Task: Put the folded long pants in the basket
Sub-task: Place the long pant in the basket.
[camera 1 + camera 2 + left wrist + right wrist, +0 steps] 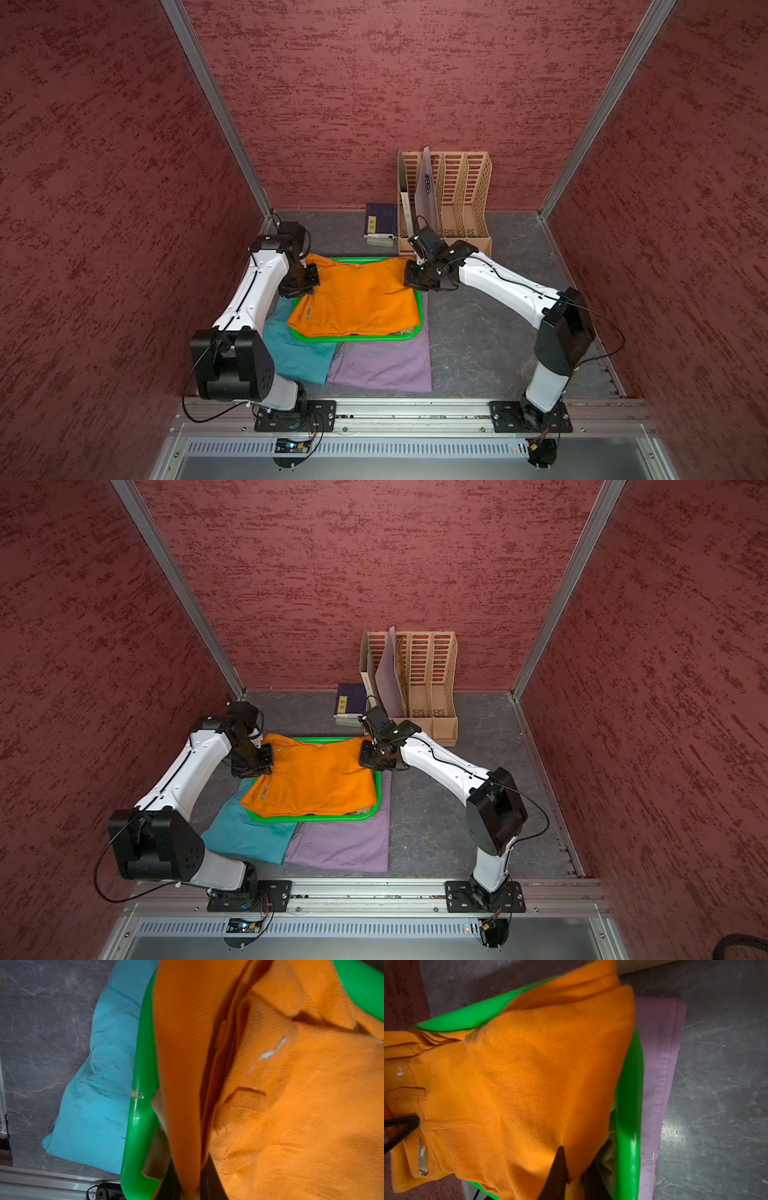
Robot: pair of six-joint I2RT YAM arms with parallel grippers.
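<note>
Orange pants (357, 299) are draped over the green basket (357, 337), with tan pants (155, 1159) beneath them inside it. Left gripper (308, 283), at the basket's 10 o'clock, is clamped on orange cloth. Right gripper (415, 279), at 2 o'clock, pinches it too. Release not yet done. Teal pants (299, 353) at 7 o'clock and lilac pants (386, 365) at 5 lie on the table (478, 332), partly under the basket. By my reckoning, two are left. Dark book (380, 220) at 12 o'clock has a yellow label, unreadable.
</note>
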